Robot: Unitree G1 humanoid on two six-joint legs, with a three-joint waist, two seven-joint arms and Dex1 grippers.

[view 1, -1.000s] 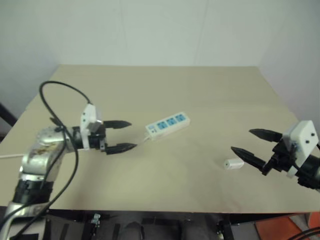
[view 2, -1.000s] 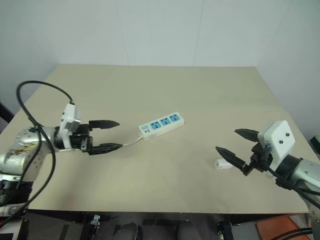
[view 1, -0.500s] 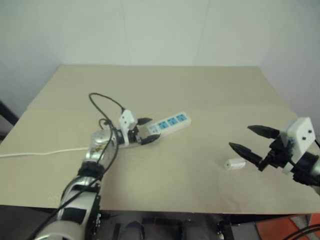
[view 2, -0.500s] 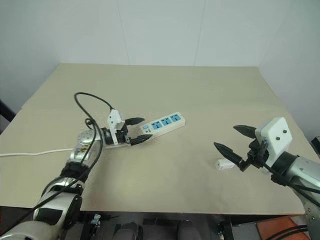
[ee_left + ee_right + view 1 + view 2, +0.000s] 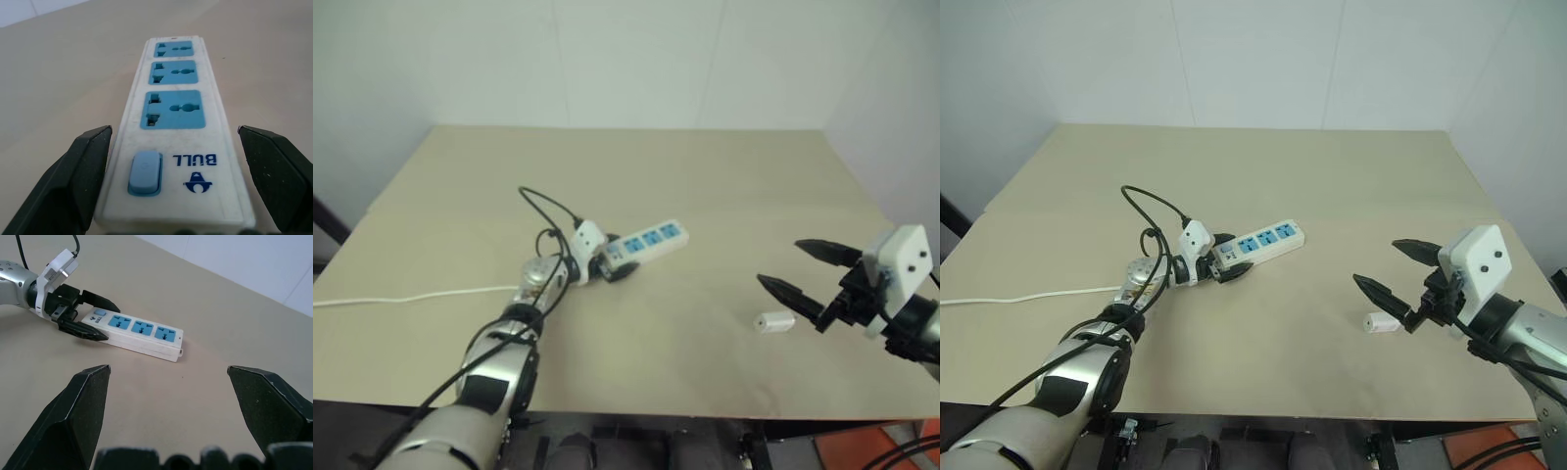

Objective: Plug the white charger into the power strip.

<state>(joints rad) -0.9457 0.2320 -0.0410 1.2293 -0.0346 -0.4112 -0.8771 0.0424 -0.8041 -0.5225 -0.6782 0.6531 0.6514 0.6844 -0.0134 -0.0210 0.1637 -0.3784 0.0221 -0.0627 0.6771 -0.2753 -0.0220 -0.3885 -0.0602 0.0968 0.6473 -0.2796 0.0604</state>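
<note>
Now left gripper (image 5: 171,147) straddles the switch end of the power strip (image 5: 1258,242) mid-table, fingers spread; should close squarely to steady it. Right gripper (image 5: 1396,275), spread, hovers by white charger (image 5: 1379,321) near table's (image 5: 1332,166) right edge.

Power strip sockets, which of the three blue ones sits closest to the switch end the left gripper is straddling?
The blue socket panel right next to the switch on the power strip; the other two lie beyond it, away from the left gripper.
</note>
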